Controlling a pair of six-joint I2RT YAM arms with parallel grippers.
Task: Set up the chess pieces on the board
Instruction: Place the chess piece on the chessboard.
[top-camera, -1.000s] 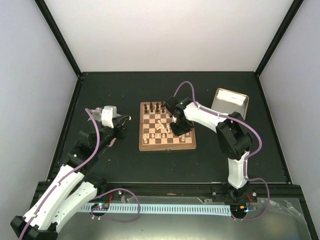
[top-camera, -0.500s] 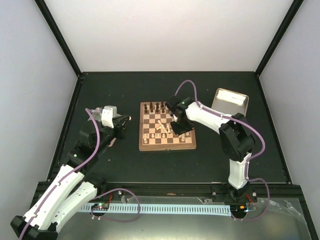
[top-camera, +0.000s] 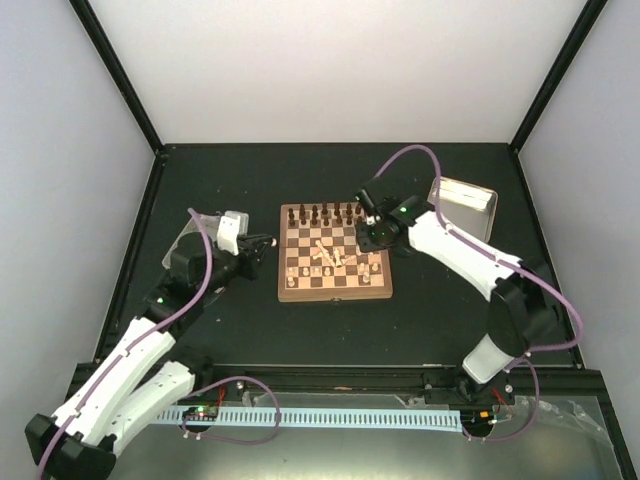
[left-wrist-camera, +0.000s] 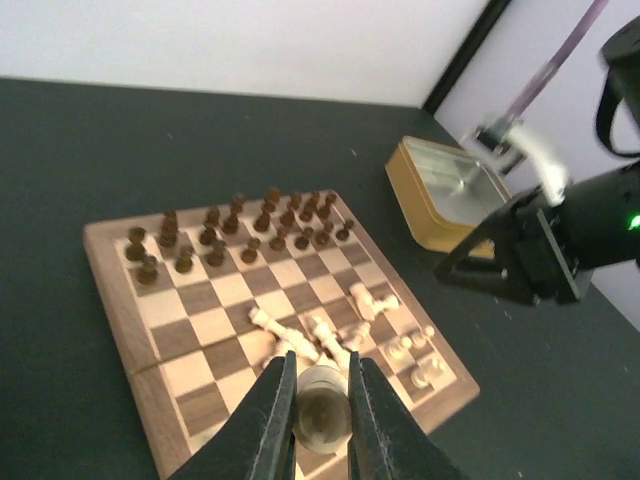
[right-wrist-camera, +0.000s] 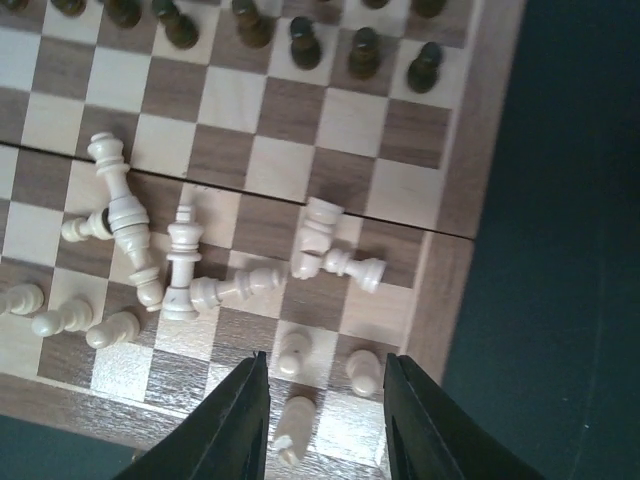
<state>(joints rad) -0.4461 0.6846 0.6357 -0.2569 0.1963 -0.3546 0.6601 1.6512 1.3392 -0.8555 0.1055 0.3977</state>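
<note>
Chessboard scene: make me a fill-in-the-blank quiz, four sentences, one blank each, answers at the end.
1. The upright pieces at the board's far edge are ___ in colour.
2. The pale pieces mid-board are mostly ___, not standing.
3. The left hand is shut on a single ___.
4. The right hand, over the board, is ___.
Answers: dark; toppled; piece; open.

Dark matte desk (top-camera: 220, 180), black rails along its edges. At centre: board (top-camera: 334, 295) lying flat, sides square to desk edges. To far right: open tin (top-camera: 468, 198), near board but not touching, slightly turned, partly hidden by arm. Both arm bases at near edge.
</note>
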